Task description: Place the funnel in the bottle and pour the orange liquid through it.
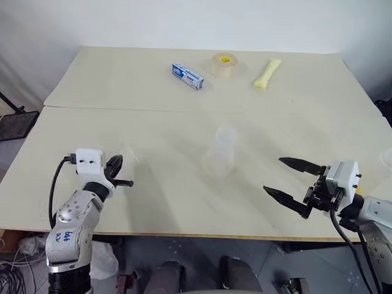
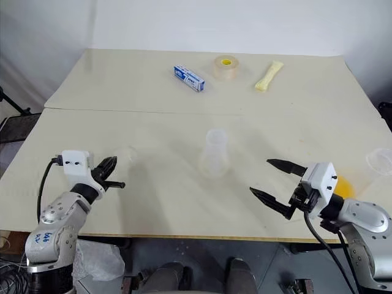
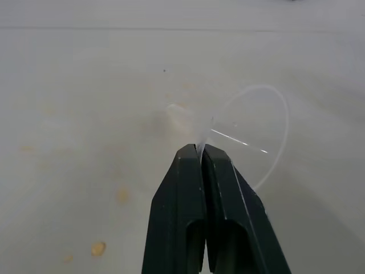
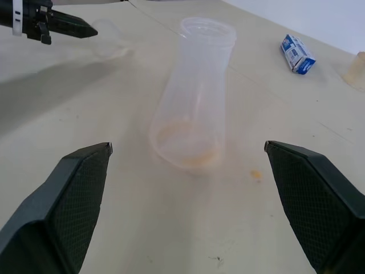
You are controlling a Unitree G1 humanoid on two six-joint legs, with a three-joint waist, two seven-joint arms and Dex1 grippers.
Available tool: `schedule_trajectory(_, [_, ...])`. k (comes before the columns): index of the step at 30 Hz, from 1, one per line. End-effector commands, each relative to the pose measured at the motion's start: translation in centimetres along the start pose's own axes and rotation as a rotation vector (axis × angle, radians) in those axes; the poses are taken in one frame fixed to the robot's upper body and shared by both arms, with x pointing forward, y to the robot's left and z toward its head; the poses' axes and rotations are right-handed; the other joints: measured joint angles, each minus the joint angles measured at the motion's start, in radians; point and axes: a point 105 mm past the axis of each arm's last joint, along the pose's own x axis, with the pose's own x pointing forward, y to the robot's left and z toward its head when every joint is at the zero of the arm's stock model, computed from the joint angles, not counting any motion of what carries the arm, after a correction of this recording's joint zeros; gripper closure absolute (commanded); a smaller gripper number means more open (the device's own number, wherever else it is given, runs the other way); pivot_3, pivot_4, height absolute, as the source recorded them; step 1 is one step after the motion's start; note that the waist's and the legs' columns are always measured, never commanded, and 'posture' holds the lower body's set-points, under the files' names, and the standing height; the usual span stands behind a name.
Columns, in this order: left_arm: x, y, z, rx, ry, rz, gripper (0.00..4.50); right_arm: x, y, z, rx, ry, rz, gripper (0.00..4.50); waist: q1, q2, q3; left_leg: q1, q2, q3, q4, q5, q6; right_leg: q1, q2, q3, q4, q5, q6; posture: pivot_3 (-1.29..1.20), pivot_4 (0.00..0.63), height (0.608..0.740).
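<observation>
- Left gripper (image 3: 201, 149) clamped on rim of the funnel (image 3: 251, 134), lying on table (image 1: 153, 104).
- Right gripper (image 2: 277, 182) spread wide, empty, near the bottle (image 4: 191, 103).

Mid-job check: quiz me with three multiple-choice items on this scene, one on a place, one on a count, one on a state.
1. Where does the bottle stand? A) far edge B) the centre C) near left corner
2. How many things lie along the far side? A) one B) three C) five
3. The left pincer is: A) wide open B) shut on the bottle C) shut on the funnel rim
Key: 1B, upright at the centre; 2B, blue box, tape roll, yellow packet; 3C, it pinches the clear rim.
</observation>
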Motion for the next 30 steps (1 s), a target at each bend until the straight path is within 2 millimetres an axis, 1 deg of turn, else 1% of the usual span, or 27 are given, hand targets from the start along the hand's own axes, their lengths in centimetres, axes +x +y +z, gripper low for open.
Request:
schedule_trajectory(1, [0.0, 0.2, 1.4, 0.005, -0.049, -0.013, 4.46, -0.1, -0.1, 0.7, -0.031, -0.026, -0.013, 0.00, -0.001, 0.000, 0.000, 0.000, 0.000, 0.000, 0.000, 0.000, 0.000, 0.000, 0.000, 0.000, 0.000, 0.000, 0.000, 0.00, 0.150, 0.740])
schedule_trajectory(3, [0.2, -0.2, 2.6, -0.015, -0.086, -0.063, 4.46, -0.2, 0.0, 0.7, -0.033, -0.024, -0.020, 0.00, 0.001, 0.000, 0.000, 0.000, 0.000, 0.000, 0.000, 0.000, 0.000, 0.000, 0.000, 0.000, 0.000, 0.000, 0.000, 0.00, 0.150, 0.740])
schedule_trajectory(5, [0.5, -1.8, 4.1, -0.045, -0.111, -0.193, 4.46, -0.4, 0.1, 0.7, -0.036, -0.025, -0.026, 0.00, 0.004, 0.000, 0.000, 0.000, 0.000, -0.001, 0.000, 0.000, 0.000, 0.000, 0.000, -0.001, 0.000, 0.000, 0.000, 0.00, 0.150, 0.740])
schedule_trajectory(7, [0.6, -2.9, 5.2, -0.064, -0.118, -0.278, 4.46, -0.5, 0.2, 0.7, -0.039, -0.025, -0.030, 0.00, 0.003, 0.000, 0.000, 0.000, 0.000, -0.001, 0.001, 0.000, 0.000, 0.000, 0.000, -0.001, 0.001, 0.000, 0.000, 0.00, 0.150, 0.740])
schedule_trajectory(8, [0.7, -3.3, 6.1, -0.069, -0.147, -0.308, 4.46, -0.5, 0.2, 0.7, -0.041, -0.024, -0.034, 0.00, 0.002, 0.000, 0.000, 0.000, 0.000, -0.001, 0.001, 0.000, 0.000, 0.000, 0.000, -0.001, 0.001, 0.000, 0.000, 0.00, 0.150, 0.740])
schedule_trajectory(10, [1.0, -3.6, 7.3, -0.054, -0.172, -0.352, 4.46, -0.6, 0.3, 0.7, -0.044, -0.023, -0.041, 0.00, -0.001, 0.000, 0.000, 0.000, 0.000, -0.001, 0.000, 0.000, 0.000, 0.000, 0.000, 0.000, 0.001, 0.000, 0.000, 0.00, 0.150, 0.740])
schedule_trajectory(14, [2.1, -5.0, 10.2, -0.056, -0.161, -0.479, 4.46, -0.7, 0.4, 0.8, -0.053, -0.029, -0.063, 0.00, -0.002, 0.000, 0.000, 0.000, 0.000, 0.000, 0.000, 0.000, 0.000, 0.000, 0.002, -0.001, 0.001, 0.000, 0.000, 0.00, 0.150, 0.740])
schedule_trajectory(15, [2.3, -5.7, 10.7, -0.053, -0.143, -0.529, 4.46, -0.8, 0.4, 0.8, -0.057, -0.031, -0.069, 0.00, -0.002, 0.000, 0.000, 0.000, 0.000, 0.000, 0.000, 0.000, 0.000, 0.000, 0.002, -0.002, 0.002, 0.000, 0.000, 0.00, 0.150, 0.740])
schedule_trajectory(18, [2.8, -7.1, 12.1, -0.029, -0.114, -0.634, 4.46, -0.7, 0.3, 1.0, -0.066, -0.040, -0.085, 0.00, -0.001, 0.000, 0.000, 0.000, -0.001, 0.000, 0.001, 0.000, 0.000, 0.000, 0.002, -0.003, 0.002, 0.000, 0.000, 0.00, 0.150, 0.740])
schedule_trajectory(20, [2.9, -8.4, 12.8, -0.023, -0.070, -0.750, 4.46, -0.6, 0.3, 1.2, -0.074, -0.050, -0.095, 0.00, -0.001, 0.000, 0.000, 0.000, -0.001, 0.000, 0.001, 0.000, 0.000, 0.000, 0.002, -0.005, 0.002, 0.000, 0.000, 0.00, 0.150, 0.740])
schedule_trajectory(22, [2.6, -9.8, 13.8, -0.003, -0.031, -0.904, 4.46, -0.5, 0.2, 1.3, -0.081, -0.060, -0.106, 0.00, -0.002, 0.000, 0.000, 0.000, -0.002, 0.000, 0.001, 0.000, 0.000, -0.001, 0.002, -0.007, 0.003, 0.000, 0.000, 0.00, 0.150, 0.740])
schedule_trajectory(24, [2.5, -10.4, 14.5, -0.011, -0.009, -0.980, 4.46, -0.4, 0.3, 1.3, -0.082, -0.064, -0.112, 0.00, -0.003, 0.000, 0.000, 0.000, -0.001, 0.000, 0.001, 0.000, 0.000, -0.001, 0.002, -0.009, 0.003, 0.000, 0.000, 0.00, 0.150, 0.740])
schedule_trajectory(28, [2.2, -12.0, 14.9, 0.012, 0.160, -1.173, 4.46, -0.2, 0.6, 1.3, -0.082, -0.068, -0.118, 0.00, -0.004, 0.000, 0.000, 0.000, -0.001, 0.000, 0.000, 0.000, 0.000, -0.001, 0.002, -0.009, 0.003, 0.000, 0.000, 0.00, 0.150, 0.740])
schedule_trajectory(30, [2.5, -12.4, 15.7, 0.012, 0.165, -1.215, 4.46, -0.1, 0.6, 1.3, -0.082, -0.071, -0.122, 0.00, -0.002, 0.000, 0.000, 0.000, -0.001, 0.000, 0.001, 0.000, 0.000, 0.000, 0.002, -0.010, 0.003, 0.000, 0.000, 0.00, 0.150, 0.740])
